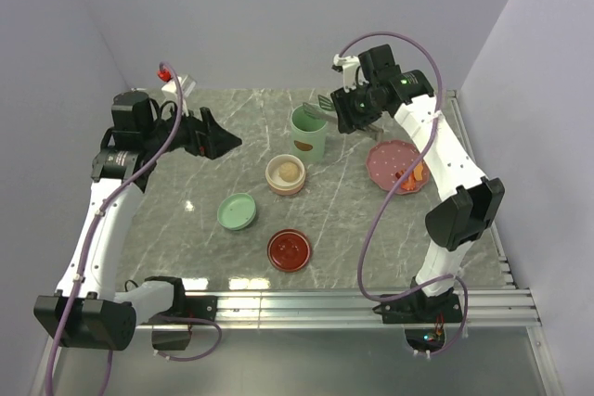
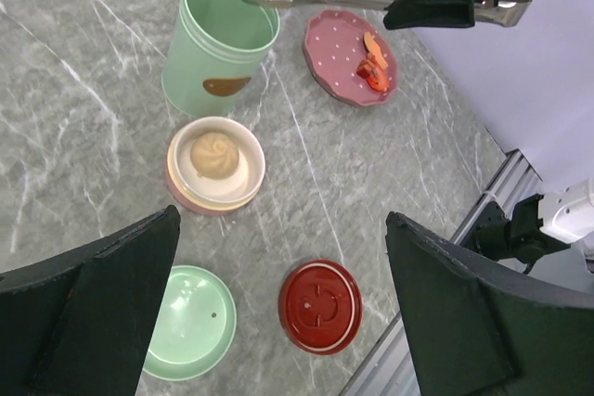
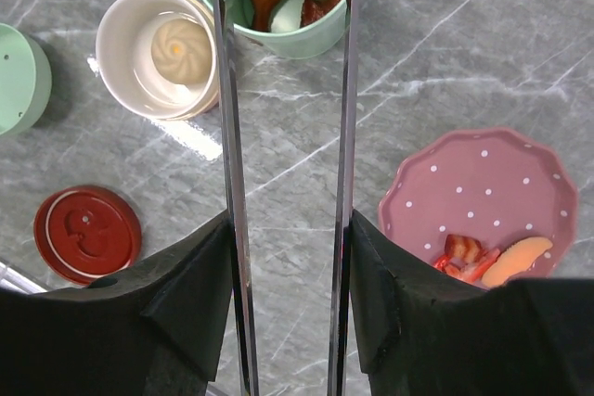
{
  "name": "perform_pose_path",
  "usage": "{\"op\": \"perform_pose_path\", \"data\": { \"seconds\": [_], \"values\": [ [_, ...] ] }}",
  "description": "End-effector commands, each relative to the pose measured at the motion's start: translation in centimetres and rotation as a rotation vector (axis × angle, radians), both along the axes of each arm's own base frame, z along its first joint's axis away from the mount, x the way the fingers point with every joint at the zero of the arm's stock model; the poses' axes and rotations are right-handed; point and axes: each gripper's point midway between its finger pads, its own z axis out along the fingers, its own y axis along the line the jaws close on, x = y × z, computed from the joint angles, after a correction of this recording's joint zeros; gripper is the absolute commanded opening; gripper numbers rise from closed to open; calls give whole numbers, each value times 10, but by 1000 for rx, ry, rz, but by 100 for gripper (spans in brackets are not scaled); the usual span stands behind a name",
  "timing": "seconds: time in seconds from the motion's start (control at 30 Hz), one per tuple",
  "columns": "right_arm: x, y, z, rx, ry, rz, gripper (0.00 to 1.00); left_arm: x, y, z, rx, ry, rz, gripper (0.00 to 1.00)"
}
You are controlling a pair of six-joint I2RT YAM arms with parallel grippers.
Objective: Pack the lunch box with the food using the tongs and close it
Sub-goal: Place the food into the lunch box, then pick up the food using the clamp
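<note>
The right arm climbs from the lower right of the top view, runs up the right edge and bends back toward the upper middle, so the right gripper (image 1: 357, 121) hangs to the right of the lunch box (image 1: 308, 133). Its fingers pinch the tongs (image 3: 229, 136) from outside; the two silver arms stand apart, with their tips over the mint-green lunch box. Some food (image 3: 471, 260) lies on the pink dotted plate (image 3: 483, 183), and other reddish-brown pieces lie inside the lunch box. The left arm reaches up the left side, and the left gripper (image 2: 283, 222) is spread wide, holding nothing. The lunch box carries a brown patch too small to read, and the red lid (image 2: 320, 305) shows a raised mark.
</note>
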Motion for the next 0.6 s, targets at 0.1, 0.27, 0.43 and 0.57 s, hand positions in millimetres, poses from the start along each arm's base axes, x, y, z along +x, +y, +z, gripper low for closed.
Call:
{"op": "perform_pose_path", "data": {
  "seconds": [0.1,0.27,0.43,0.57],
  "values": [
    [-9,-13,53,27,-147,-25,55,-1,2,22,20,-77,-15,99],
    [-35,-69,45,-16,-119,-120,53,-2,3,26,30,-91,-13,100],
    [-65,-135,13,-62,-8,-215,52,-7,2,27,31,-101,-28,99],
    [-89,-190,-15,-148,65,-264,53,-9,0,26,25,-101,-41,100]
  ]
}}
